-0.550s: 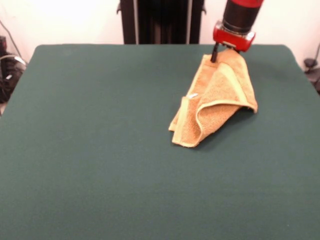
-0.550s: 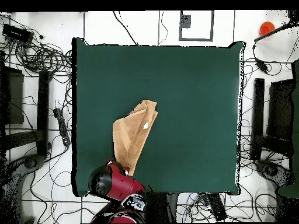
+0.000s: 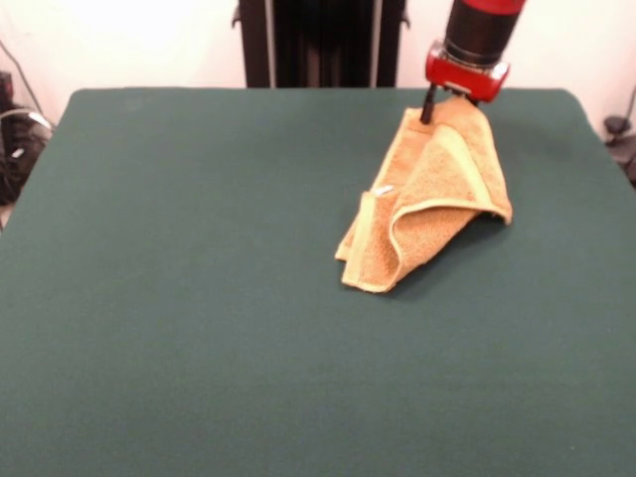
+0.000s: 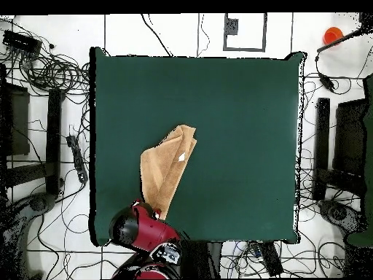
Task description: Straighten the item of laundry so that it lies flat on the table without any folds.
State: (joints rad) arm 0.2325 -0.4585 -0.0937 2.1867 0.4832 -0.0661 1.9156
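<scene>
The orange-tan towel (image 3: 437,194) lies folded and bunched on the right far part of the green table (image 3: 199,298). Its far corner lies bunched under and beside the fingers of my gripper (image 3: 447,107), which is open. The paler border band curves across the folded-over flap, and the tiny white tag (image 3: 382,189) shows on the left side. In the overhead view the towel (image 4: 167,171) stretches from mid-table (image 4: 240,131) towards the lower left edge, where my gripper (image 4: 154,213) and red arm cover its end.
The black pedestal (image 3: 318,40) stands behind the table's far edge. Cables and dark stands (image 4: 51,146) surround the table on the floor. An orange object (image 4: 332,34) sits on the floor off the top right corner.
</scene>
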